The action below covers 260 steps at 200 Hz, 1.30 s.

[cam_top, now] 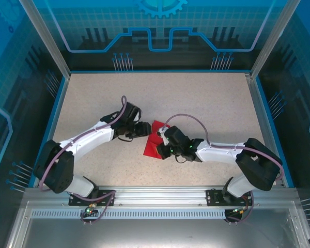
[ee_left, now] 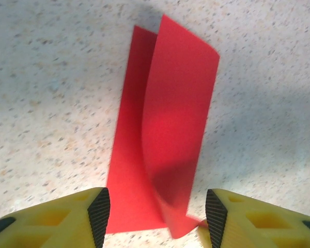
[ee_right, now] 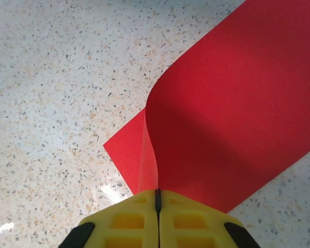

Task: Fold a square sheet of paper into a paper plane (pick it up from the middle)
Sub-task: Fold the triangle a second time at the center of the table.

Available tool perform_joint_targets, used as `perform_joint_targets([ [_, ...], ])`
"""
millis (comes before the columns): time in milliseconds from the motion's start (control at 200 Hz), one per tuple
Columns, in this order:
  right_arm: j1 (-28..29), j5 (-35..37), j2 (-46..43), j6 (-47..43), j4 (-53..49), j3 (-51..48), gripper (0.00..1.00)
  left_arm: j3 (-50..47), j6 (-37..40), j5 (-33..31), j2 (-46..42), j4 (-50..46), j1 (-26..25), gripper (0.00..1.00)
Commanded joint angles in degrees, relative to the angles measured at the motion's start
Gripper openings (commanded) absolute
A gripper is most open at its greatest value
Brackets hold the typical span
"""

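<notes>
Operator: Location of the square sheet of paper (cam_top: 152, 147)?
Recorder: Mid-table (cam_top: 93, 93), between the two arms. Lower layer lies flat; one flap curls upward.
Operator: Grippers?
Recorder: Right gripper (ee_right: 157, 199) is closed tight, pinching the raised flap's edge. Left gripper (ee_left: 157, 212) stands partly open, jaws either side of the sheet's near end, clamping nothing.

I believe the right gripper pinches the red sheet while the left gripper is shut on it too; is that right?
Not quite: the left gripper is open, its fingers apart beside the red sheet, in the left wrist view. The right gripper does pinch it.
</notes>
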Motion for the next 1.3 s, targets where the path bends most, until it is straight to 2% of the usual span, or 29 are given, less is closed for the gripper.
perform_joint_targets([
  [0, -4.0, -10.9, 0.9, -0.6, 1.8, 0.0, 0.06, -4.1, -2.3, -0.8, -3.8, 1.3, 0.3, 0.5],
  [165, -8.1, -16.5, 3.9, -3.4, -2.6, 3.0, 0.06, -9.9, -4.0, 0.8, -8.6, 4.2, 0.2, 0.39],
  [270, -10.2, -18.9, 6.4, -5.1, -5.0, 5.4, 0.06, -12.7, -4.9, 1.6, -10.4, 5.8, -0.1, 0.36],
  [565, -12.7, -21.0, 11.8, -10.2, -12.2, 11.8, 0.07, -16.2, -6.8, 1.6, -10.9, 8.1, -1.6, 0.35],
  [1005, -16.0, -23.9, 14.3, -10.7, -15.1, 13.5, 0.08, -13.2, -7.3, 1.2, -6.0, 8.7, -4.3, 0.34],
  [1295, -16.1, -21.2, 17.0, -10.9, -20.0, 17.1, 0.08, -12.4, -8.2, 0.0, -4.4, 9.1, -5.5, 0.33],
])
